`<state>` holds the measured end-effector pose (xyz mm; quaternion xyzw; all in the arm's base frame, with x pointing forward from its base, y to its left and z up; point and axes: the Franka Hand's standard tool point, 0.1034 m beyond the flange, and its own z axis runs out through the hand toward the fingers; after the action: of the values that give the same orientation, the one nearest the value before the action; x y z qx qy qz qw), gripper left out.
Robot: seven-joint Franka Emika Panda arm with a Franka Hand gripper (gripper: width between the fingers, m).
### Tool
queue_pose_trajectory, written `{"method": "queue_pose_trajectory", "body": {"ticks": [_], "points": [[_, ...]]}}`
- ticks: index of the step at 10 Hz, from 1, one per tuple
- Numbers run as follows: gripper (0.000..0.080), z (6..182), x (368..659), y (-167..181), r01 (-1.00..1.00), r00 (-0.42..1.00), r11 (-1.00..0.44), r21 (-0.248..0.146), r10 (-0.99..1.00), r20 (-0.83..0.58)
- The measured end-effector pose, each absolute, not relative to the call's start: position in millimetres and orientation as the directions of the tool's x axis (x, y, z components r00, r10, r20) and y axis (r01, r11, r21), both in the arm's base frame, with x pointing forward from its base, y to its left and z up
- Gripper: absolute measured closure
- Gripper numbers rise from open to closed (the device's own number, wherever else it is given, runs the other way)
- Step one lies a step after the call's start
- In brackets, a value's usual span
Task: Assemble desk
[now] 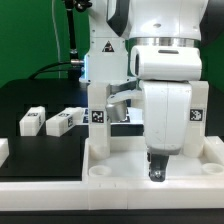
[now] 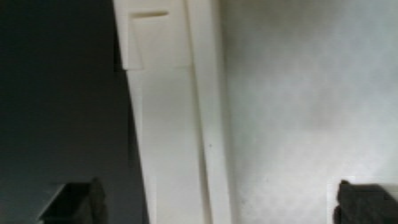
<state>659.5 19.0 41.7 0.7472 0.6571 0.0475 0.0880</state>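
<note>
The desk's white slab point(image 1: 125, 168) lies at the front of the table, raised rim upward. Two square white legs with tags stand upright in its far corners, one at the exterior view's left point(image 1: 98, 112) and one at the right point(image 1: 197, 112). Two more tagged legs point(image 1: 32, 121) point(image 1: 63, 122) lie loose on the black table. My gripper point(image 1: 157, 170) hangs low over the slab near its front rim. In the wrist view the gripper point(image 2: 222, 205) is open, its dark fingertips point(image 2: 75, 205) wide apart, with the slab's rim point(image 2: 169, 130) and flat face point(image 2: 302, 110) below them. Nothing is held.
The robot's own white arm point(image 1: 165, 60) fills the upper right of the exterior view and hides the middle of the slab. A small white piece point(image 1: 3, 150) shows at the left edge. A green wall stands behind the black table point(image 1: 40, 95).
</note>
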Motion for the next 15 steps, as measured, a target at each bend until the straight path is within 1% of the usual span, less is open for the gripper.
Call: {"method": "queue_pose_trajectory", "body": {"ticks": [2,3,4,5,6,7,8,9,11,12,13,14,15], "points": [[0.0150,41.7,659,18,0.973,0.133,-0.122,0.194,0.990,-0.045],[0.0150,44.8,661,16,0.973,0.136,-0.125,0.194,0.990,-0.047],[0.0150,68.4,666,8,0.971,0.152,-0.139,0.192,0.987,-0.056],[0.0150,101.5,668,-5,0.970,0.178,-0.163,0.182,0.982,-0.069],[0.0150,124.6,674,-18,0.964,0.206,-0.189,0.185,0.975,-0.079],[0.0150,141.0,678,-32,0.954,0.235,-0.214,0.212,0.969,-0.079],[0.0150,137.5,675,-44,0.923,0.325,-0.302,0.239,0.944,-0.059],[0.0150,133.9,672,-43,0.904,0.379,-0.358,0.231,0.924,-0.049],[0.0150,132.1,672,-44,0.836,0.513,-0.496,0.235,0.858,-0.013],[0.0150,125.2,667,-55,0.803,0.561,-0.548,0.235,0.827,0.013],[0.0150,130.0,659,-77,0.754,0.632,-0.622,0.212,0.775,0.027],[0.0150,140.9,652,-96,0.687,0.705,-0.699,0.199,0.707,0.050],[0.0150,143.2,638,-111,0.613,0.773,-0.768,0.187,0.632,0.061]]}}
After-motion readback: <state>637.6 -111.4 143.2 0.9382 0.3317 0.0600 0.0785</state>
